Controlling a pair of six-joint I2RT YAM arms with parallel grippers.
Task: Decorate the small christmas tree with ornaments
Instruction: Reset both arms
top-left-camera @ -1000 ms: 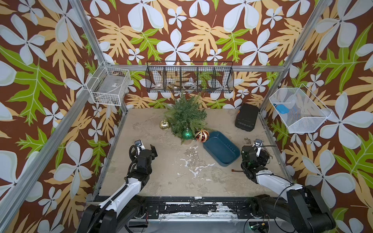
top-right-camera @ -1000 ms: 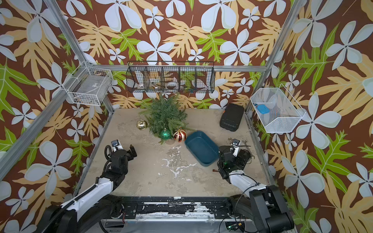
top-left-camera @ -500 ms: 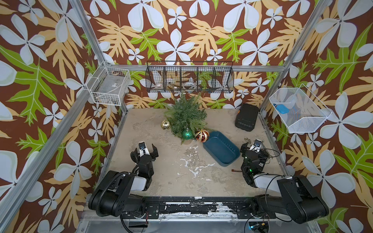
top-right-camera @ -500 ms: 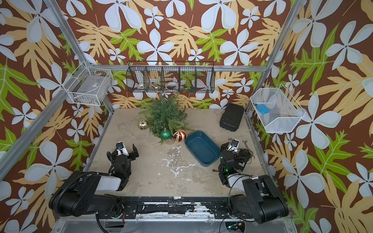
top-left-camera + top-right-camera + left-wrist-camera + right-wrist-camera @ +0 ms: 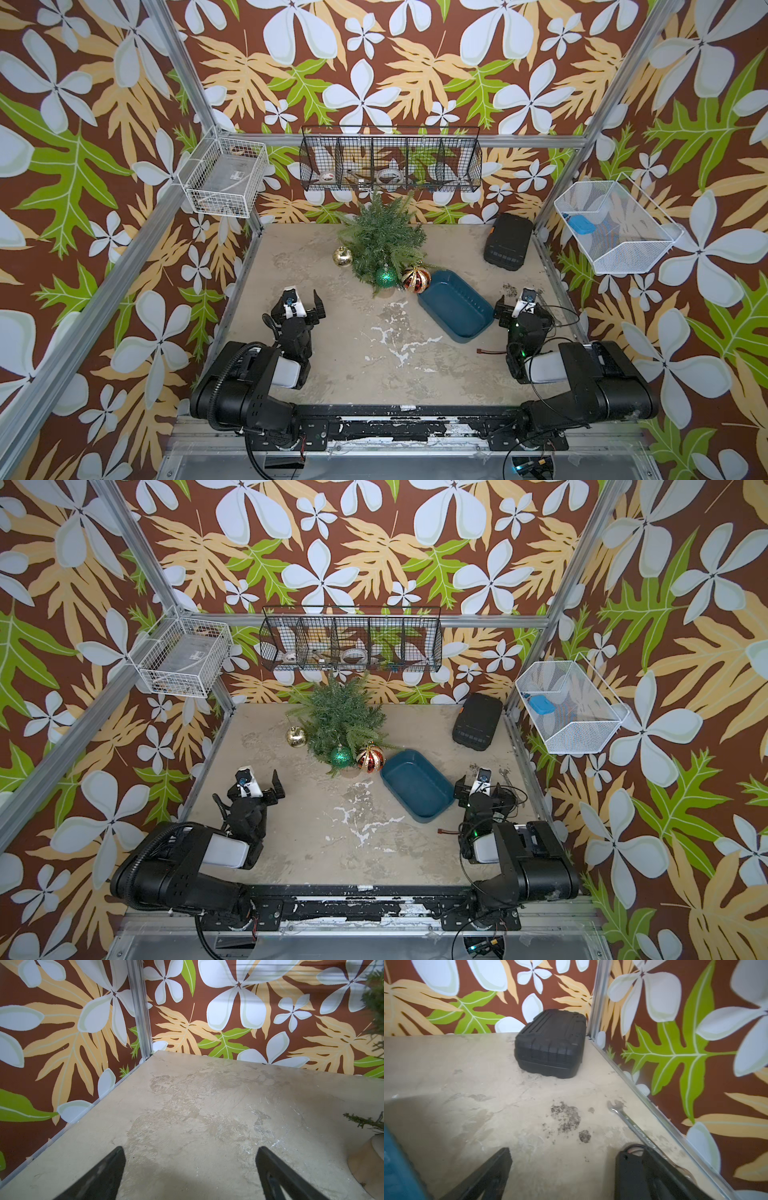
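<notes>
Small christmas tree point(image 5: 380, 243) upper centre, ornaments point(image 5: 386, 276) at its edge; left tool point(image 5: 190, 1150) and right tool point(image 5: 568, 1148) gape empty; wrench point(image 5: 629, 1121) lettering blurred.

Left arm point(image 5: 249, 386) folded low at the near left, left gripper point(image 5: 297, 306) pointing toward the far side, jaws spread wide, holding nothing, right arm point(image 5: 598, 382) folded low at the near right, right gripper point(image 5: 520, 309) likewise spread wide, holding nothing

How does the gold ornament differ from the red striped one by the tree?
The gold ornament is smaller and plain; the striped ornament is larger and ribbed. The gold ornament sits apart from the blue tray; the striped ornament is right beside it. Both are shiny, at the tree's edge.
</notes>
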